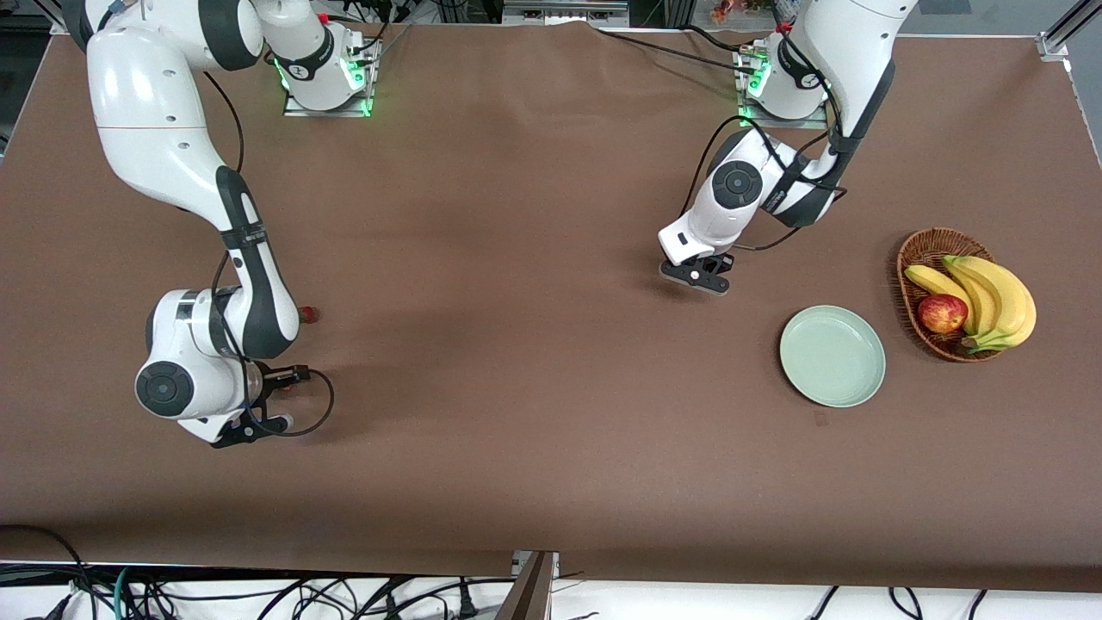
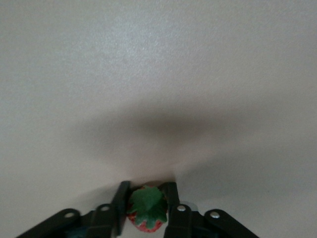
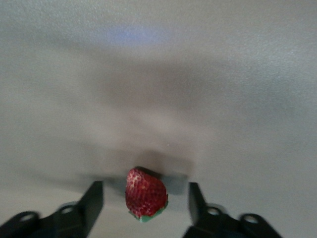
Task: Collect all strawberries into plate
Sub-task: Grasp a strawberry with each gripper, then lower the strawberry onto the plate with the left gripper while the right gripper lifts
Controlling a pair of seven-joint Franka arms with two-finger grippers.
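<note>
One strawberry (image 2: 147,212), leafy top up, sits pinched between the fingers of my left gripper (image 2: 147,191), which is shut on it low over the table's middle (image 1: 702,277); the front view hides this berry. A second strawberry (image 3: 145,194) lies on the table between the spread fingers of my right gripper (image 3: 145,187), with a gap on each side. That gripper (image 1: 282,399) is open, low at the right arm's end of the table. A third strawberry (image 1: 307,314) lies beside the right arm's wrist. The pale green plate (image 1: 832,356) holds nothing.
A wicker basket (image 1: 917,258) with bananas (image 1: 990,297) and an apple (image 1: 942,313) stands beside the plate toward the left arm's end. The brown table cover stretches bare between the two arms. Cables hang along the table's front edge.
</note>
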